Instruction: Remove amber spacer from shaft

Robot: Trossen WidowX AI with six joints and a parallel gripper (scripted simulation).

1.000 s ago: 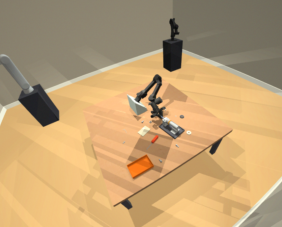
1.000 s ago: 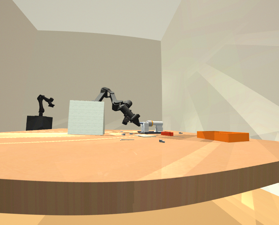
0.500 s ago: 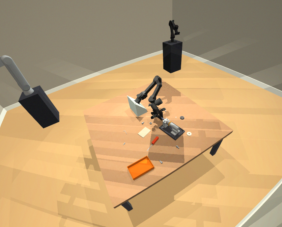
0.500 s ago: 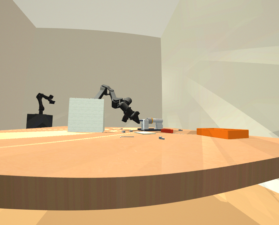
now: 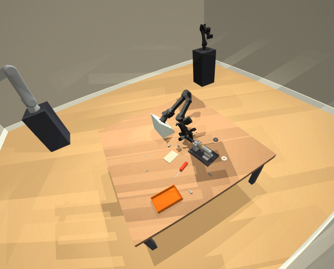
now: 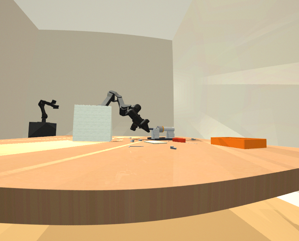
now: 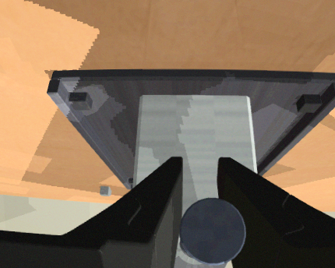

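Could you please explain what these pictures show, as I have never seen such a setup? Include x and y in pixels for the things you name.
It is one black jointed arm with a two-fingered gripper [image 5: 191, 140] [image 6: 148, 131] [image 7: 199, 168], shut on the dark shaft [image 6: 151, 129] [image 7: 213, 230]. One picture looks down from above, one across the table from its edge, one from the wrist past the fingers. The shaft enters a grey fixture carrying the amber spacer [image 5: 200, 146] [image 6: 162, 129]. Around it lie a red-handled screwdriver [image 5: 183, 166] [image 6: 178, 140], an orange tray [image 5: 166, 199] [image 6: 255, 143] and small hardware.
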